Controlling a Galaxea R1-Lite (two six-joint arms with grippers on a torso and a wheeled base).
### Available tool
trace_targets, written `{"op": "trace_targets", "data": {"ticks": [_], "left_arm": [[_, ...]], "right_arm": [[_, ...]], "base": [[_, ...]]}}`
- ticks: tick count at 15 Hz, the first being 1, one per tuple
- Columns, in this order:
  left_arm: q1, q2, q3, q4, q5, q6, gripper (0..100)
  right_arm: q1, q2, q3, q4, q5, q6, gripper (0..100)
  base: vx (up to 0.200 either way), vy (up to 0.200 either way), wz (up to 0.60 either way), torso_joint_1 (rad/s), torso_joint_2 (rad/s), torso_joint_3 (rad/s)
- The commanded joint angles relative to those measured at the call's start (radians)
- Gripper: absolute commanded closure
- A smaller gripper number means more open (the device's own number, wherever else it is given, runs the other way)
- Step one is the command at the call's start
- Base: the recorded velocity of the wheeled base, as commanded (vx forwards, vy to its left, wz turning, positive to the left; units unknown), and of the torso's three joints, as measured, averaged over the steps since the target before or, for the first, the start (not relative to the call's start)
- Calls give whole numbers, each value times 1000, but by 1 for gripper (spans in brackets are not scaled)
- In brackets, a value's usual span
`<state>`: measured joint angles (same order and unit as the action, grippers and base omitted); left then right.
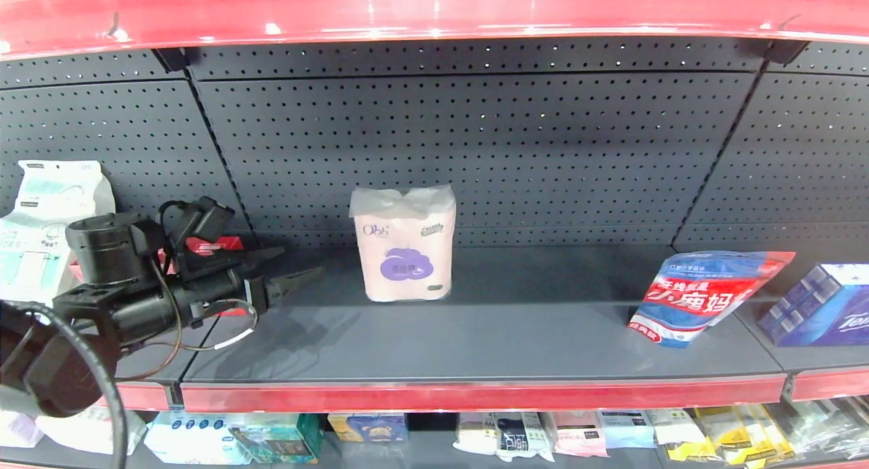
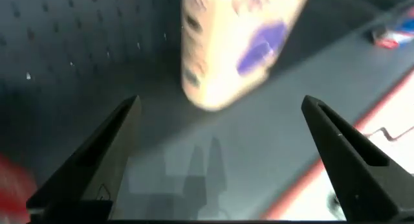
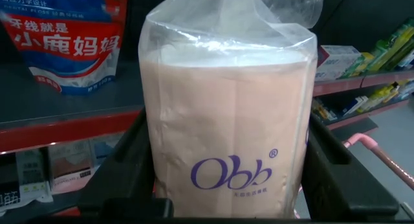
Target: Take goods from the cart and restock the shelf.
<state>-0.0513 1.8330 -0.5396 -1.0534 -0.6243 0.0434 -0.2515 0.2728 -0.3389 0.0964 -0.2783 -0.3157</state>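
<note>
Now | shelf pack (image 1: 405,245) upright, axis vertical | second pack (image 3: 226,120) between right fingers (image 3: 343,175)

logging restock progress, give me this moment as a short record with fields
shelf: dark board with a red front edge
on shelf: pink roll pack upright at mid-shelf, near the back panel
left: left gripper open and empty, over the board to the left of that pack, apart from it
right: right gripper shut on a second roll pack, held upright
other goods: blue-red pouch leaning to the right; blue box far right; white bag far left
</note>
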Motion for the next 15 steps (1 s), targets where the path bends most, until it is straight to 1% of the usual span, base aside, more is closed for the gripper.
{"op": "trace_targets", "data": {"ticks": [1,4,5,6,7,9,12,15], "left_arm": [[-4,131,-146,3,-29,0,0],[-22,180,-180,1,-91,1,0],[-22,181,-184,1,-95,1,0],[-22,212,-229,1,-135,1,0],[-22,236,-260,1,-152,1,0],[-22,253,-292,1,-166,4,0],[-22,266,-298,1,-172,7,0],[-27,305,-379,3,-198,9,0]], "right_arm": [[0,2,0,0,-1,0,100],[0,2,0,2,-1,-14,100],[0,2,0,3,-1,-14,100],[0,2,1,6,-1,-16,100],[0,2,3,6,-1,-22,100],[0,2,0,6,-4,-28,100],[-2,3,0,6,-5,-28,100],[-2,2,0,6,-5,-37,100]], "base": [[0,0,0,0,0,0],[0,0,0,0,0,0],[0,0,0,0,0,0],[0,0,0,0,0,0],[0,0,0,0,0,0],[0,0,0,0,0,0],[0,0,0,0,0,0],[0,0,0,0,0,0]]}}
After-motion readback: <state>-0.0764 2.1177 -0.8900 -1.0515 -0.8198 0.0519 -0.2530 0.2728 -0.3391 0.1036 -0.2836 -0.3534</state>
